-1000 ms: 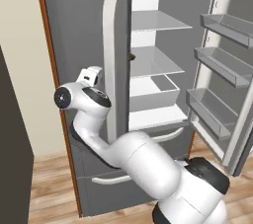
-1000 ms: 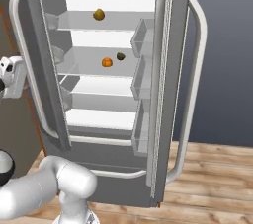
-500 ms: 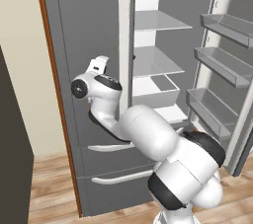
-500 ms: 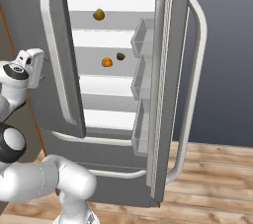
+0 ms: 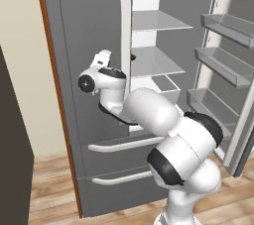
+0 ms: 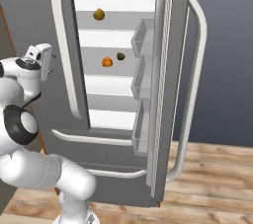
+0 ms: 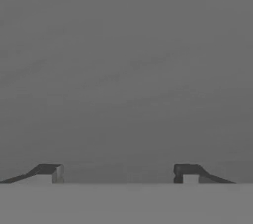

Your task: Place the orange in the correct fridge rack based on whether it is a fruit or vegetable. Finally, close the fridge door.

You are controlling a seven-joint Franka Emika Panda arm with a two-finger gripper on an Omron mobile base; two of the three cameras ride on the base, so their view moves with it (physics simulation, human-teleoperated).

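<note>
Orange [image 6: 107,62] already sits on the rack [image 6: 111,68] beside a dark lump [image 6: 120,56], so we judge door-closing is in hand. Our gripper [image 7: 118,172], spread wide and empty, faces the left door [image 6: 37,35]; we should push flat and steadily.

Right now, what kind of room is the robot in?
Most likely a kitchen. A tall grey fridge stands open on a wooden floor, with an orange sitting on a fridge rack inside, and bins on the open door.
</note>
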